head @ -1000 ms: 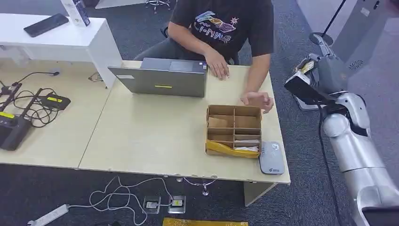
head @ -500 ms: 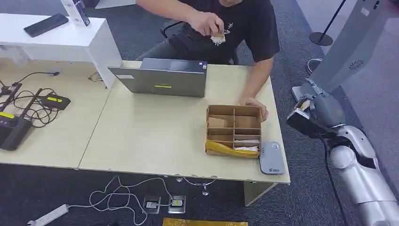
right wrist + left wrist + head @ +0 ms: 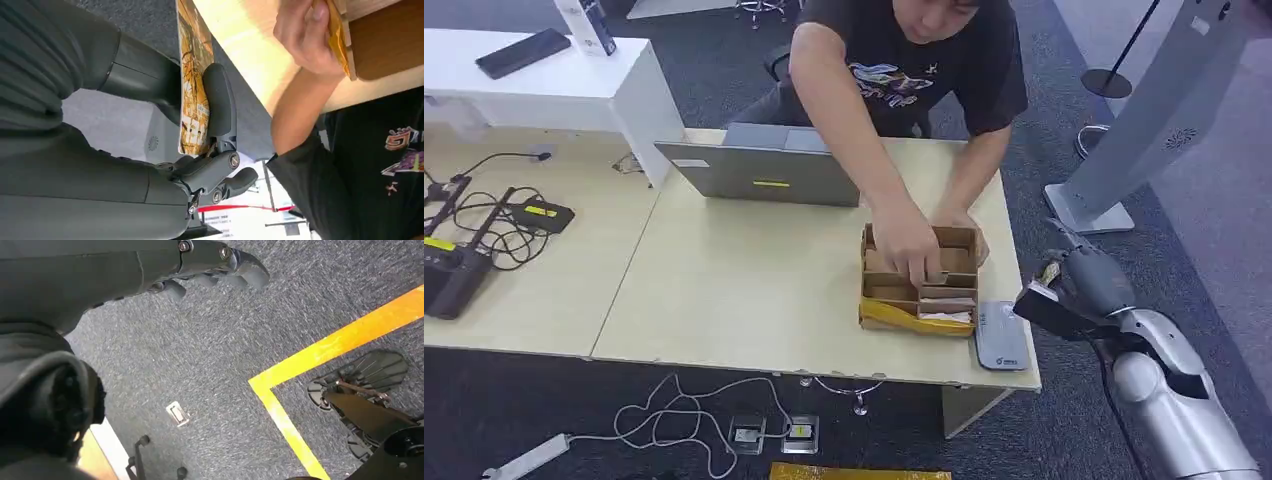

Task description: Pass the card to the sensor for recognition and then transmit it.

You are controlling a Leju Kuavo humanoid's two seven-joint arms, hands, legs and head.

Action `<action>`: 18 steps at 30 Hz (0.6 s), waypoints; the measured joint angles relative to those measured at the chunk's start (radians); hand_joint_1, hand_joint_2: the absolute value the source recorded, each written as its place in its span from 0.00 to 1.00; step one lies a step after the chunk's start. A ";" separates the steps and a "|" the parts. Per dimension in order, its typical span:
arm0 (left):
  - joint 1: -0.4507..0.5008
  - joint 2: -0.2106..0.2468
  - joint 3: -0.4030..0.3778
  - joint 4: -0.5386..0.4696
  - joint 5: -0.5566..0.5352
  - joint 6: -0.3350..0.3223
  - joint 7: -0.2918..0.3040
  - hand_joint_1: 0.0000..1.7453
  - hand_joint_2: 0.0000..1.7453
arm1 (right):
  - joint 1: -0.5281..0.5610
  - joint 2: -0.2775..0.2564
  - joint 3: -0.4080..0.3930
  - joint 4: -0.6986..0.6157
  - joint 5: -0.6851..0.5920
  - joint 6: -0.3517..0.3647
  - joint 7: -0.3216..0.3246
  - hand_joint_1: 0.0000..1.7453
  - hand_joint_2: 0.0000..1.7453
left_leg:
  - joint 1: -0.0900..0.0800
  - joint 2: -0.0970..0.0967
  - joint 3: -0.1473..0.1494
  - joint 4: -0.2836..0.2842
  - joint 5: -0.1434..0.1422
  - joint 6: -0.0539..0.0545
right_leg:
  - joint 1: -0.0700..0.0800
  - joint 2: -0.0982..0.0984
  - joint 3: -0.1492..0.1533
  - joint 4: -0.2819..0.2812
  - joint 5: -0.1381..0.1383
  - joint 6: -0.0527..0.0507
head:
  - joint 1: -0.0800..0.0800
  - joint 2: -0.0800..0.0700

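Note:
My right hand [image 3: 1086, 283] hangs just off the table's right edge and pinches an orange-yellow card [image 3: 1051, 272] between thumb and fingers. The wrist view shows the card [image 3: 192, 65] upright in that hand [image 3: 202, 167], with the thumb [image 3: 220, 100] pressed on its face. The grey sensor pad [image 3: 1002, 337] lies flat at the table's front right corner, a little left of the hand. My left hand [image 3: 210, 262] hangs over the carpet, fingers loose, holding nothing.
A person [image 3: 904, 60] leans over the table [image 3: 754, 290], one hand inside the partitioned cardboard box [image 3: 865, 280] beside the sensor pad, the other at its far corner. A laptop [image 3: 764, 170] stands behind. A grey kiosk stand [image 3: 1124, 130] is at the right.
My right hand has come down with the card from high at the right to a little above table height beside the sensor. The person's hand left the laptop, rose, then reached into the box.

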 joint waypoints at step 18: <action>0.000 0.000 0.000 0.000 -0.001 0.000 0.000 0.00 0.00 | 0.094 0.005 0.039 -0.039 0.010 0.051 0.022 1.00 1.00 | 0.000 0.000 0.000 0.000 0.000 0.000 | 0.000 0.000 0.000 0.000 0.000 0.000 | 0.000 0.000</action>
